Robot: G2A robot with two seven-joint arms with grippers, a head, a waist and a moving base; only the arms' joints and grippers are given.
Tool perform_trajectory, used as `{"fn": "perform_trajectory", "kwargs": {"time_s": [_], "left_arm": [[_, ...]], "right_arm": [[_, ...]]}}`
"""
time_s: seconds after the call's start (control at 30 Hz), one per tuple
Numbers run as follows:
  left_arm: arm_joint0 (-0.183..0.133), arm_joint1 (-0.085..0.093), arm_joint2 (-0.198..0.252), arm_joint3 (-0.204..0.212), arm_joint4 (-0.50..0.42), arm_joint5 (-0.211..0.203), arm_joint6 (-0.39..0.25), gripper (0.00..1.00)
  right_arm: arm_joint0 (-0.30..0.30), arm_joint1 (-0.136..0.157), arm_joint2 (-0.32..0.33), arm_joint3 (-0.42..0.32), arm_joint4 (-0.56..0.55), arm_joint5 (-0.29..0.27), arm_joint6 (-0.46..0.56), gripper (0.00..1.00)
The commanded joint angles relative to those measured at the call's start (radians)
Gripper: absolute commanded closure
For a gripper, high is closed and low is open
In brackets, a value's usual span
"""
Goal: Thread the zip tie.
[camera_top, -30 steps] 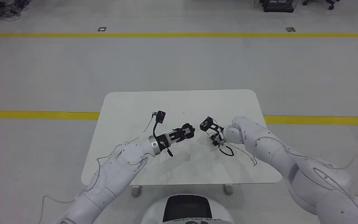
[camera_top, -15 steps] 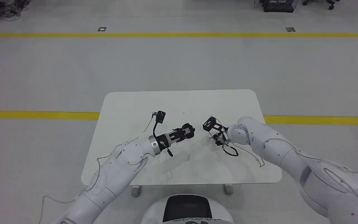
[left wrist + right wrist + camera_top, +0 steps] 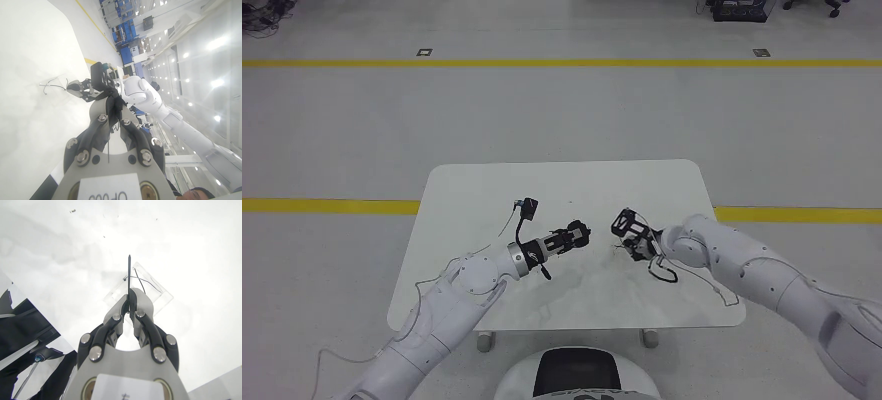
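Note:
My right gripper point(image 3: 130, 295) is shut on a black zip tie point(image 3: 129, 273), whose pointed tail sticks straight out past the fingertips. It hovers over a clear plastic sheet point(image 3: 162, 300) on which a second thin black zip tie point(image 3: 140, 280) lies. My left gripper point(image 3: 113, 103) is shut on a thin black strip point(image 3: 108, 149) that runs back between its fingers, apparently a zip tie. In the top view the left gripper point(image 3: 580, 235) and the right gripper point(image 3: 622, 222) face each other above the table's middle, a short gap apart.
The white table point(image 3: 492, 190) has rounded corners and bare surface all around the grippers. Small dark specks point(image 3: 72, 211) lie farther out on it. A black cable loop point(image 3: 660, 270) hangs from the right wrist. The right arm's gripper point(image 3: 74, 89) is near the plastic sheet point(image 3: 56, 83).
The right gripper has shifted a little to the right, away from the left gripper, and its arm has swung outward. The left arm has stayed still.

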Motion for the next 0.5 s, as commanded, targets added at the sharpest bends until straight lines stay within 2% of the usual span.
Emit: {"fn": "perform_trajectory", "kwargs": {"time_s": [0.0,0.13,0.23,0.33,0.47], "left_arm": [[0.000,0.000,0.000,0.000,0.000,0.000,0.000,1.00],[0.000,0.000,0.000,0.000,0.000,0.000,0.000,1.00],[0.000,0.000,0.000,0.000,0.000,0.000,0.000,1.00],[0.000,0.000,0.000,0.000,0.000,0.000,0.000,1.00],[0.000,0.000,0.000,0.000,0.000,0.000,0.000,1.00]], "right_arm": [[-0.003,0.024,0.000,-0.033,0.014,0.000,-0.015,1.00],[-0.008,0.076,0.000,-0.101,0.101,0.000,-0.024,1.00],[-0.009,0.104,0.000,-0.148,0.164,0.000,-0.012,1.00],[-0.004,0.124,0.000,-0.183,0.265,0.000,0.014,1.00],[0.017,0.137,0.000,-0.199,0.427,0.000,0.117,1.00]]}}
